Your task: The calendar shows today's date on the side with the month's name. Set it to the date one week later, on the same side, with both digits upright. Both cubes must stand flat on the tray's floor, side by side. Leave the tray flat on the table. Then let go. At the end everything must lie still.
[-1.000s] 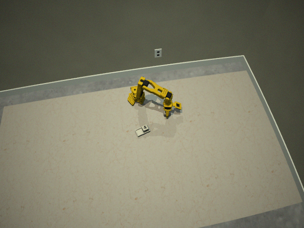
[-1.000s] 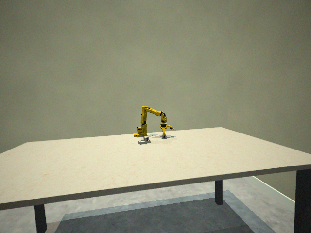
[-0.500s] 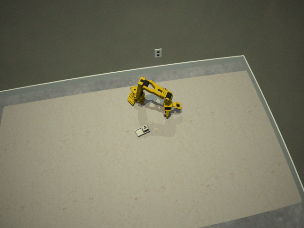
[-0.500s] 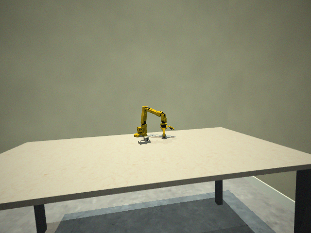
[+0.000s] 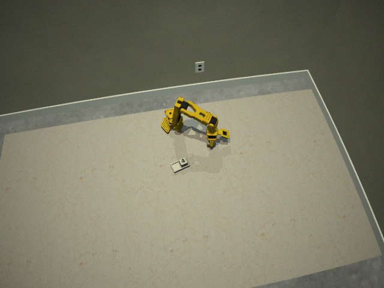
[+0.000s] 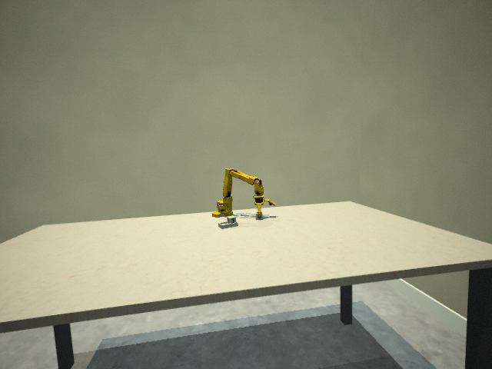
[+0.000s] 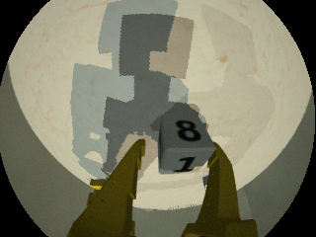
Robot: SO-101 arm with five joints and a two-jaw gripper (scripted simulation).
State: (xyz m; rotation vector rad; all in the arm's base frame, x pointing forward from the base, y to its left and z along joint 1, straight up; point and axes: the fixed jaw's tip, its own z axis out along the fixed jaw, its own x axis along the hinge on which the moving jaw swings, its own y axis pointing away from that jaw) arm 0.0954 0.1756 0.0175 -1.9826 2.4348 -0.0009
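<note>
The loose cube [image 5: 209,146] [image 7: 184,140] sits on the worktop [image 5: 192,216] [image 6: 246,254] [image 7: 49,49], between the fingers of my hand [image 5: 211,146] [image 6: 259,216] [image 7: 180,144], nearer the right-hand finger in the wrist view; they stand partly spread, pinching nothing.

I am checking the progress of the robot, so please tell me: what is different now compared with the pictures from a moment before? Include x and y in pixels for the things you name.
Nothing visibly changed. The arm [image 5: 198,113] [image 6: 243,177] and the tray [image 5: 176,167] [image 6: 227,225] with its one cube [image 5: 183,161] [image 6: 231,219] look the same.
</note>
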